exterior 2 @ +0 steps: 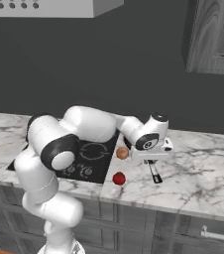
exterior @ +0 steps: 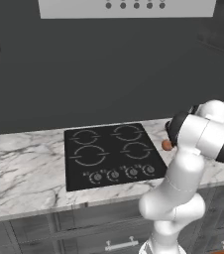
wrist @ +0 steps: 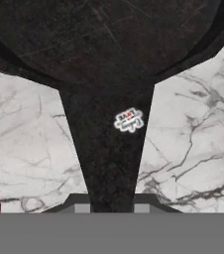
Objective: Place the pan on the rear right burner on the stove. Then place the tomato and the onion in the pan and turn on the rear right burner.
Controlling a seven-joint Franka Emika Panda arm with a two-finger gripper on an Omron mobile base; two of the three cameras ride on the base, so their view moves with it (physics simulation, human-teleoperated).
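Onion and tomato on marble counter beside gripper.

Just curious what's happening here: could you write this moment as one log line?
stage: reaching pan handle | claw: low over pan handle, grip unclear | pan: on counter | tomato, onion: counter | stove: bare

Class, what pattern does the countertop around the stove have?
White marble with grey veins, clearest in the hand view: countertop, stove.

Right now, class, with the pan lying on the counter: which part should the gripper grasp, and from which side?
Grip the pan by its straight handle, from above. The handle lies flat on the marble counter, narrow enough for the gripper to straddle; the bowl looks too wide.
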